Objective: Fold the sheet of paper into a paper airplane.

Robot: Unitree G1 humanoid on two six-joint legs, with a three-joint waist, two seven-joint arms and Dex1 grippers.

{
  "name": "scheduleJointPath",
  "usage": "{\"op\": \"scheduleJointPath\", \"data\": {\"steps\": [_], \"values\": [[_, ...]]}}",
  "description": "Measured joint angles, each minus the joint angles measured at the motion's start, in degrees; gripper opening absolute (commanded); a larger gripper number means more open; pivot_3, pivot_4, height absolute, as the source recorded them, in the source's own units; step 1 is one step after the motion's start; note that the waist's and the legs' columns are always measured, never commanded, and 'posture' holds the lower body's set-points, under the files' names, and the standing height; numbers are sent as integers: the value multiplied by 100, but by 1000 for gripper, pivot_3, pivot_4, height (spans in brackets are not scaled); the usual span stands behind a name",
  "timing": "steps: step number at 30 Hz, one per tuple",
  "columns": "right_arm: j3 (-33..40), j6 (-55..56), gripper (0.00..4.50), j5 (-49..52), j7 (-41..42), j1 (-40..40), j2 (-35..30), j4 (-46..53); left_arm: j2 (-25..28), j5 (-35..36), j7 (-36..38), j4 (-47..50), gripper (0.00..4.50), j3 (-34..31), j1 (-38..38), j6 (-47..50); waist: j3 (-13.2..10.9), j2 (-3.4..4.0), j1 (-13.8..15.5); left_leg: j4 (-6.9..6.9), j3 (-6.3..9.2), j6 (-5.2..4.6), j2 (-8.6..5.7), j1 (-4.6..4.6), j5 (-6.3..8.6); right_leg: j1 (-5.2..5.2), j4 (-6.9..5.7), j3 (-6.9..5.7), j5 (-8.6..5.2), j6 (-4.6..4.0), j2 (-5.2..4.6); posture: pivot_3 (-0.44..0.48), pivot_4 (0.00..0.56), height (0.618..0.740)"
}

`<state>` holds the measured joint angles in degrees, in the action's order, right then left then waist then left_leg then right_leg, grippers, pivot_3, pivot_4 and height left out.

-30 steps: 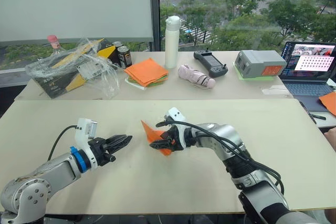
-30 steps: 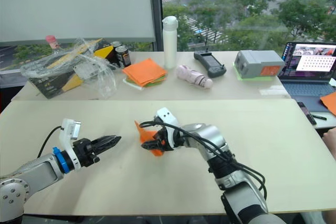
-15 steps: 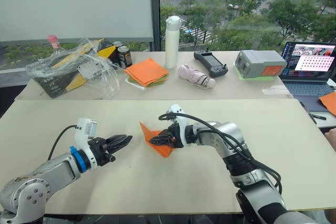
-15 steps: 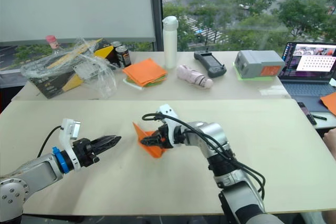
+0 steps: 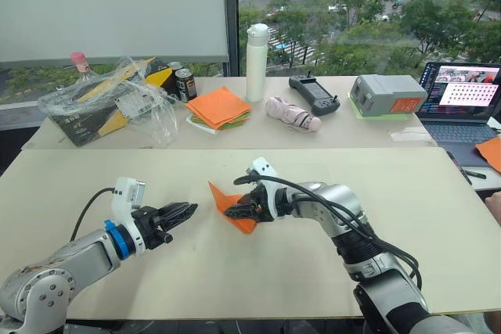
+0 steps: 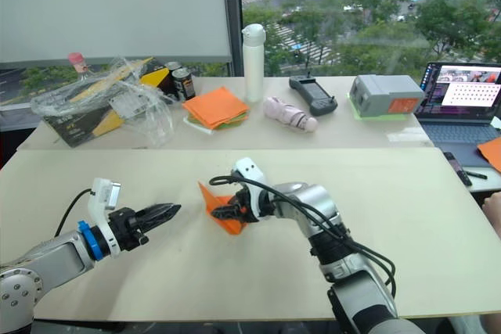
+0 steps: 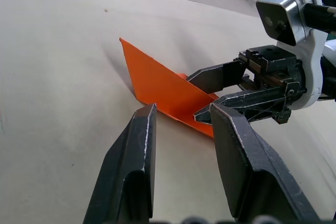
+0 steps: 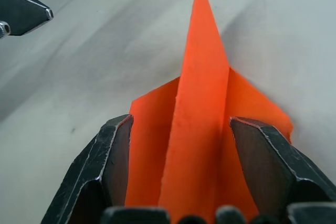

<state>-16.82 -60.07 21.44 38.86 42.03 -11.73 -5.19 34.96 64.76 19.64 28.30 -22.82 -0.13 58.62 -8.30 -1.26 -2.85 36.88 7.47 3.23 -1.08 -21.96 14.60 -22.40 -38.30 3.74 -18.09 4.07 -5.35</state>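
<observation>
**A:** Right wrist view puts the small pointed airplane of creased bright-orange paper [image 8: 202,124] between your right gripper's [image 8: 181,145] two black fingers. The fingers stand spread on either side of its raised centre fold, with a gap showing between each finger and that fold. Whether they touch the flat wings beneath, you cannot tell.

**B:** And where does it lie?

**A:** On the pale front table [image 5: 94,170], roughly at its middle, nose pointing toward your left gripper [image 5: 182,210]. That gripper hangs near the airplane's nose but apart from it, its fingers slightly parted and holding nothing.

**B:** What is hard to make out?

**A:** The airplane's tail is covered by the right gripper in the head views. Your left gripper's fingers hide part of its near edge in the left wrist view.

**B:** Any writing?

**A:** None you can read. Behind the airplane, on the back table, the grey box [image 5: 387,94] carries an orange label, and the open laptop [image 5: 462,95] shows a grid of dots, both too small to read. The pile of orange and green sheets [image 5: 218,108] sits there too, beside the tall white bottle [image 5: 257,52].
</observation>
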Motion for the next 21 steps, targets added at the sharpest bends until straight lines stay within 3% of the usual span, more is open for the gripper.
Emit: {"op": "scheduleJointPath", "data": {"steps": [19,21], "values": [[-351,393,3241,-342,107,-37,-114,4,1,54,-17,1,1729,9,0,-85,0,0,-1,0,0,0,0,0,0,0,0,0,0,0,0,0,150,740],[-356,394,2716,-355,107,-37,-113,5,1,56,-21,1,1729,11,0,-86,0,0,-1,0,0,0,0,0,0,0,0,0,0,0,0,0,150,740]]}}
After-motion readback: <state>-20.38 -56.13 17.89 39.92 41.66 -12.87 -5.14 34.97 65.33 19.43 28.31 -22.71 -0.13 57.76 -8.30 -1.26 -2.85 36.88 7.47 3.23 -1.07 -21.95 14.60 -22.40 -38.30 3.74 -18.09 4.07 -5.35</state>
